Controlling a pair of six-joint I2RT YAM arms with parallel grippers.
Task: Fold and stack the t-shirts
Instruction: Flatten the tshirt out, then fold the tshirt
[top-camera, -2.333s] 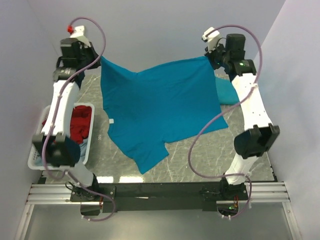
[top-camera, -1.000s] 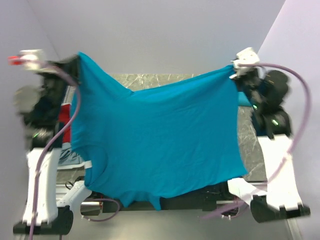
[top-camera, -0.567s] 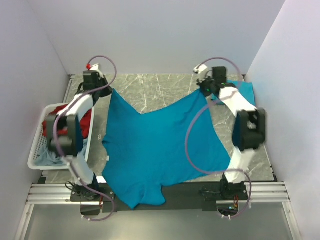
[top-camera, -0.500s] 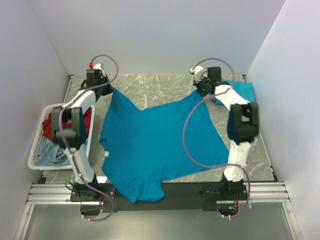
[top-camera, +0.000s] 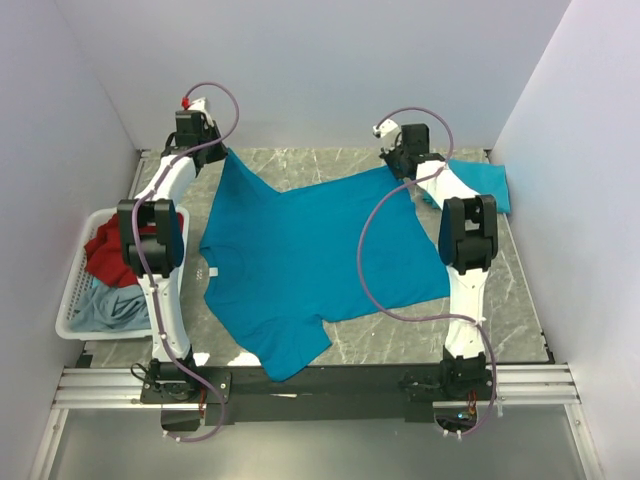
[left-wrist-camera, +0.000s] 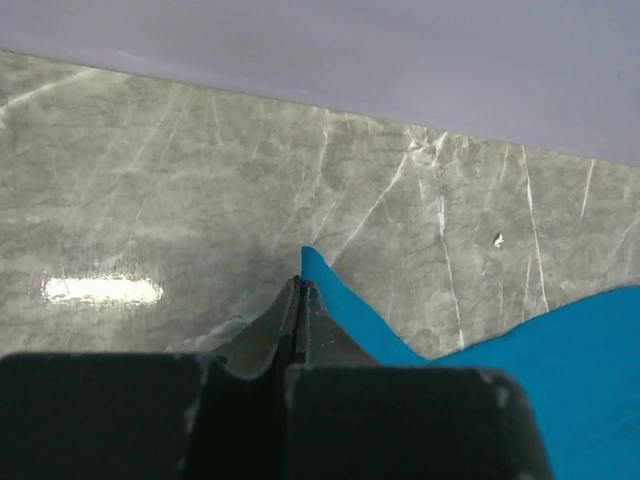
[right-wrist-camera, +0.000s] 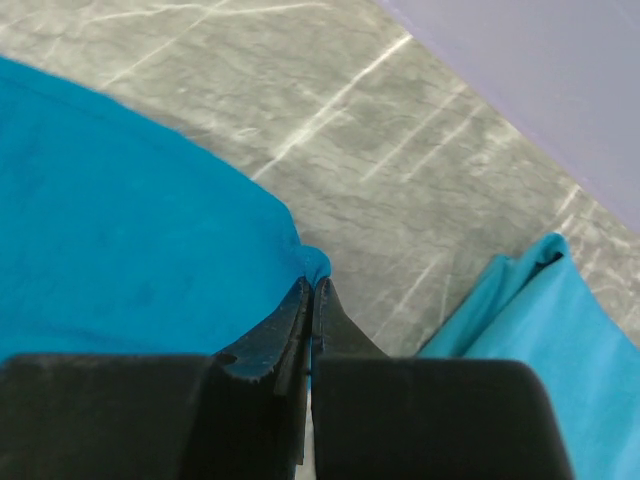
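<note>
Top external, set against a second back: had the teal t-shirt (top-camera: 310, 260) hoisted high and stretched like a banner then; has it laid nearly flat on the grey marbled table (top-camera: 320, 175) now, with collar and white neck label (top-camera: 210, 272) toward the left and one sleeve reaching close to the near edge. Stretched far forward to manage it, with the left gripper (top-camera: 210, 152) and right gripper (top-camera: 393, 165) down low at the far corners of the cloth. Clamped on a corner each, going by both wrist views, jaws pressed together with only a pinch of teal fabric between. Means the spreading step looks about done; calls next, probably, for letting go of both corners and starting the first fold. Leaves a notch-like dip in the far edge between the two pinches, perhaps worth smoothing first. Just beyond the right gripper, at the table's far right: another teal shirt (top-camera: 480, 180), apparently folded already, likely the base of the stack. Waiting in the white slatted basket (top-camera: 68, 318) at the left: a red shirt (top-camera: 110, 245) and a pale grey-blue shirt (top-camera: 105, 308).
</note>
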